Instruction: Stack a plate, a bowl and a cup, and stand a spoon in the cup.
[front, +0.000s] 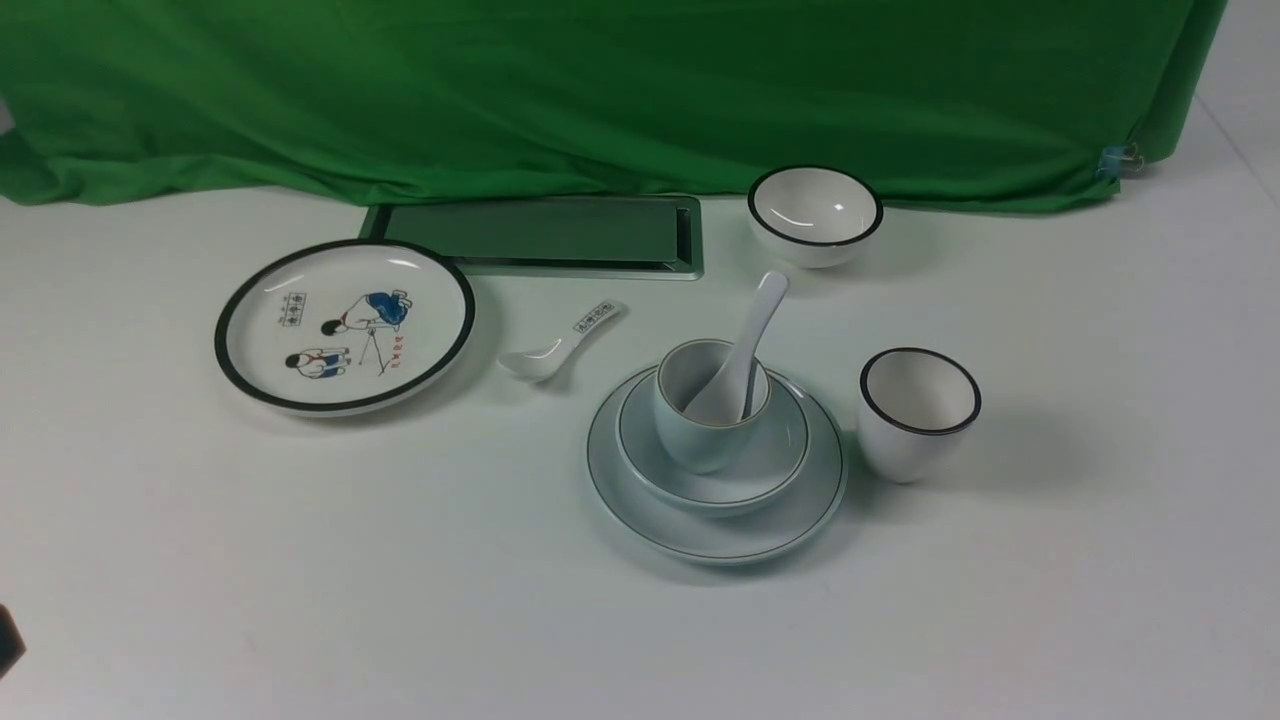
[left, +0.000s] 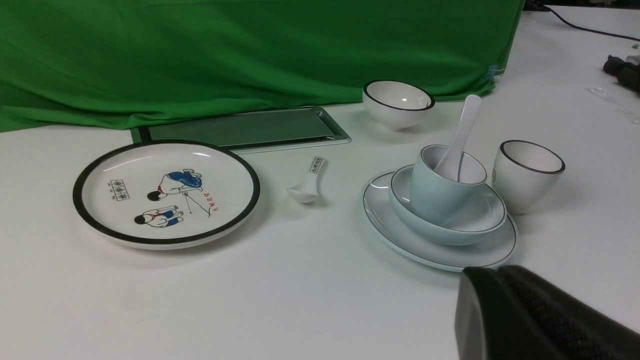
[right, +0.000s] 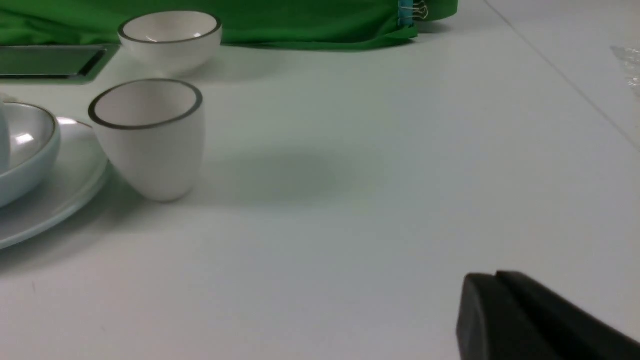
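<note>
The plain pale plate (front: 640, 500) lies at the table's middle. The shallow bowl (front: 770, 465) sits on it, the pale blue-green cup (front: 690, 440) stands in the bowl, and the plain white spoon (front: 755, 330) leans in the cup, handle up. The stack also shows in the left wrist view: plate (left: 400, 240), bowl (left: 480, 220), cup (left: 435, 195), spoon (left: 462, 125). The left gripper (left: 497, 272) is shut and empty, high above the table, away from the plate. The right gripper (right: 495, 277) is shut and empty over bare table, away from the plate (right: 65, 185) and bowl (right: 25, 150).
A black-rimmed cartoon plate (front: 345, 325) lies at the left, a small printed spoon (front: 560, 345) beside it. A black-rimmed white cup (front: 918, 412) stands right of the stack, a black-rimmed white bowl (front: 815, 215) behind. A metal tray (front: 545, 235) and green cloth (front: 600, 90) are at the back.
</note>
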